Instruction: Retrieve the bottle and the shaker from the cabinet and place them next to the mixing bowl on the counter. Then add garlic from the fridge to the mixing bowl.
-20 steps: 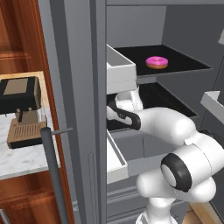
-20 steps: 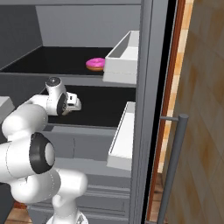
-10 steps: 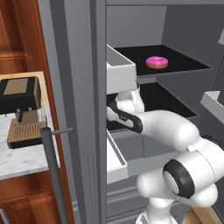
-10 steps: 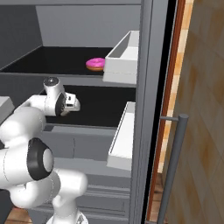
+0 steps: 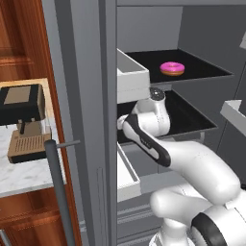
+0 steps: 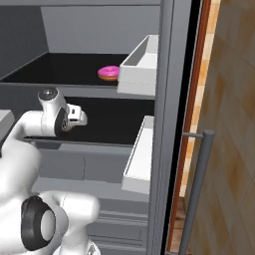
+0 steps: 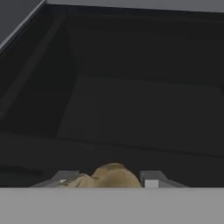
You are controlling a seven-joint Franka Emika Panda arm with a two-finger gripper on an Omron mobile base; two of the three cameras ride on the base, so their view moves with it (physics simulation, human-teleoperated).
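In the hand view the garlic [image 7: 110, 174], a small tan-brown lump, sits between my gripper's [image 7: 108, 179] two fingertips [image 7: 151, 178], which press on it from both sides, above the dark shelf [image 7: 140, 109]. My gripper is shut on it. The arm reaches into the open grey fridge [image 5: 81, 96] at the middle shelf [image 5: 187, 120]. The hand [image 6: 74, 115] hovers over that shelf, which also shows in the right base view [image 6: 114, 124]. Bottle, shaker and mixing bowl are out of view.
A pink-iced doughnut [image 5: 172, 68] [image 6: 108, 72] lies on the shelf above. White door bins [image 5: 132, 74] [image 6: 142, 64] jut out beside the arm. The fridge's bar handle [image 5: 57, 187] stands at the left. A coffee machine [image 5: 21, 120] stands on the marble counter [image 5: 24, 175].
The fingers have drawn closer together around the garlic. The hand has begun to draw back over the middle shelf while the arm's elbow moved clearly back and down.
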